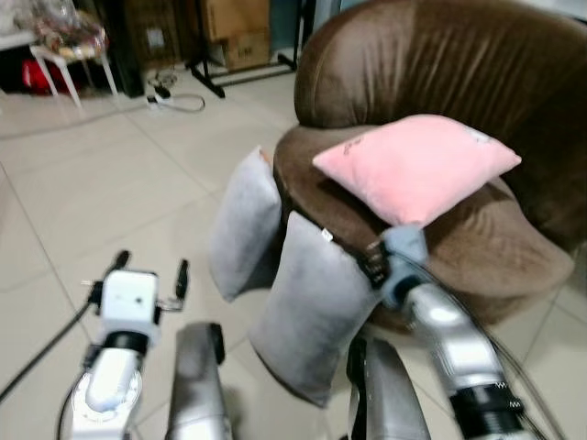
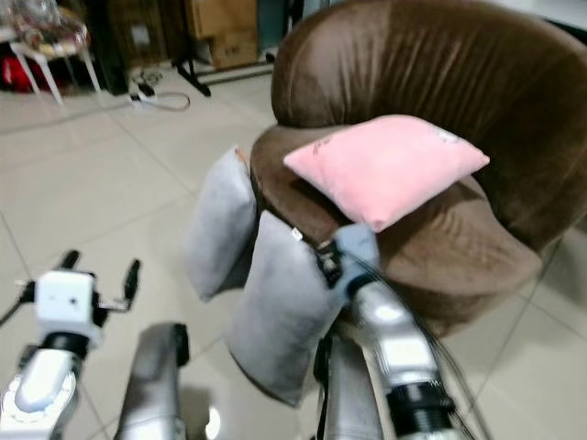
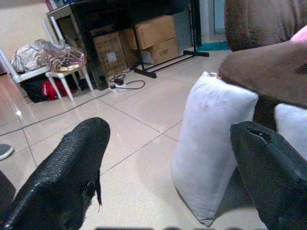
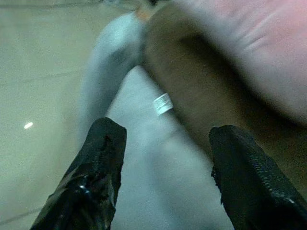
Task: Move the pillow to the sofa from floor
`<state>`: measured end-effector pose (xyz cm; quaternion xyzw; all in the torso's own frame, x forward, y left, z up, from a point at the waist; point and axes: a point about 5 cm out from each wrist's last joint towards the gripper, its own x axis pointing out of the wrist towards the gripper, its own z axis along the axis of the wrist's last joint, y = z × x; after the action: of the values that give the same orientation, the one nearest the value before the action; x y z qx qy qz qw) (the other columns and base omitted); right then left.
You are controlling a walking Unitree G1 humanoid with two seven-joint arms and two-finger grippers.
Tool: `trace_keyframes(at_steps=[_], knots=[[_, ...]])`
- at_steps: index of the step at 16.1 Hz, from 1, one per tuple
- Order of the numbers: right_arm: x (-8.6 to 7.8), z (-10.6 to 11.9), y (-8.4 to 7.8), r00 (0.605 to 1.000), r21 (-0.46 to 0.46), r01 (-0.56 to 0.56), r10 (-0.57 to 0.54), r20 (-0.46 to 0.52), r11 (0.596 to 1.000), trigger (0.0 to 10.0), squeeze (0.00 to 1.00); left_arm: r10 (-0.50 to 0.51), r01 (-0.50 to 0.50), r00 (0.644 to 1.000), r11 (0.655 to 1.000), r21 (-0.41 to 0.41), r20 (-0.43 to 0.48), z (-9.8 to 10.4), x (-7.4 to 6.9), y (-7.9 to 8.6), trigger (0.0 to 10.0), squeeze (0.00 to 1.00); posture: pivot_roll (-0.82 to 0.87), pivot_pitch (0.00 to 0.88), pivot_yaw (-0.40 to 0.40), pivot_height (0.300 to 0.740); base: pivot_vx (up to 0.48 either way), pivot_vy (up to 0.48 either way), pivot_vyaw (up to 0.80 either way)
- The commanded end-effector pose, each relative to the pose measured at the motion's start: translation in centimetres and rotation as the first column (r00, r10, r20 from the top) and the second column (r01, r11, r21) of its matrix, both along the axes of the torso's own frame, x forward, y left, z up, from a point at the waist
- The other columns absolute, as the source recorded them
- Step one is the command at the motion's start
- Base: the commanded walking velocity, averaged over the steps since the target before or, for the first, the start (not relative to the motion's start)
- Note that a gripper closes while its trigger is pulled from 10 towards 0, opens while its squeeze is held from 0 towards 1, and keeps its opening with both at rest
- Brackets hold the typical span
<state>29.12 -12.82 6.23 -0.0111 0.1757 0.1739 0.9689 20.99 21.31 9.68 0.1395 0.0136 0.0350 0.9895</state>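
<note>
I see the pink pillow (image 1: 417,165) on the sofa (image 1: 477,82); right gripper (image 4: 163,172) open, empty, over a grey pillow (image 1: 312,307) — left gripper (image 3: 168,167) wide open, holding nothing.

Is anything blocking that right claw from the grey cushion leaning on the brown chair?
Nothing visible does. The right gripper is open just above the nearer grey pillow, which leans against the sofa. A pink pillow already lies on the seat, but bare seat shows beside it.
</note>
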Motion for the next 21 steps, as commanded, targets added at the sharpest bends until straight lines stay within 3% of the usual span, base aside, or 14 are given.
trace_keyframes(at_steps=[1, 5, 9, 10, 12, 13, 16, 21], knots=[[0.6, 0.5, -0.7, 1.000, 0.015, 0.010, -0.011, 0.026, 1.000, 10.0, 1.00, -0.014, 0.014, 1.000, 1.000, 0.001, 0.025, 0.6, 0.3, -0.4, 10.0, 0.00, 0.05, 0.016, -0.076, 0.460, 0.000, 0.000, 0.00], [2.2, -0.2, -0.3, 0.999, -0.001, 0.033, -0.033, 0.004, 0.999, 10.0, 1.00, -0.134, 0.135, 0.991, 0.991, 0.021, -0.016, 0.7, 0.3, -0.7, 10.0, 0.00, 0.07, 0.034, -0.079, 0.460, 0.000, 0.000, 0.00], [4.1, -0.8, 0.1, 0.996, -0.062, 0.077, -0.079, -0.035, 0.995, 10.0, 1.00, -0.278, 0.282, 0.958, 0.958, 0.049, -0.074, 0.9, 0.3, -1.1, 10.0, 0.00, 0.09, 0.065, -0.078, 0.460, 0.000, 0.000, 0.00], [4.6, -0.9, 0.1, 0.995, -0.080, 0.087, -0.091, -0.046, 0.993, 10.0, 0.89, -0.321, 0.326, 0.943, 0.944, 0.054, -0.087, 1.1, 0.5, -1.3, 10.0, 0.00, 0.11, 0.087, -0.082, 0.460, 0.000, 0.000, 0.00], [5.0, -0.9, 0.5, 0.995, -0.083, 0.087, -0.091, -0.048, 0.993, 10.0, 0.00, -0.371, 0.378, 0.923, 0.923, 0.064, -0.103, 1.4, 0.5, -1.5, 10.0, 0.00, 0.13, 0.124, -0.079, 0.460, 0.000, 0.000, 0.00], [5.4, -0.7, 0.7, 0.994, -0.124, 0.101, -0.106, -0.035, 0.987, 10.0, 0.00, -0.409, 0.421, 0.903, 0.904, 0.075, -0.134, 1.6, -0.1, -1.4, 10.0, 0.00, 0.15, 0.167, -0.073, 0.460, 0.000, 0.000, 0.00], [5.8, -0.6, 1.1, 0.991, -0.116, 0.122, -0.128, -0.041, 0.986, 10.0, 0.00, -0.433, 0.449, 0.885, 0.890, 0.073, -0.170, 1.9, -1.5, -1.5, 10.0, 0.00, 0.20, 0.231, -0.070, 0.460, 0.000, 0.000, 0.00], [5.8, -0.8, 1.5, 0.987, -0.138, 0.153, -0.158, -0.022, 0.978, 10.0, 0.00, -0.403, 0.431, 0.884, 0.898, 0.083, -0.236, 2.3, -4.0, -0.4, 10.0, 0.00, 0.22, 0.298, -0.077, 0.460, 0.000, 0.000, 0.00]])
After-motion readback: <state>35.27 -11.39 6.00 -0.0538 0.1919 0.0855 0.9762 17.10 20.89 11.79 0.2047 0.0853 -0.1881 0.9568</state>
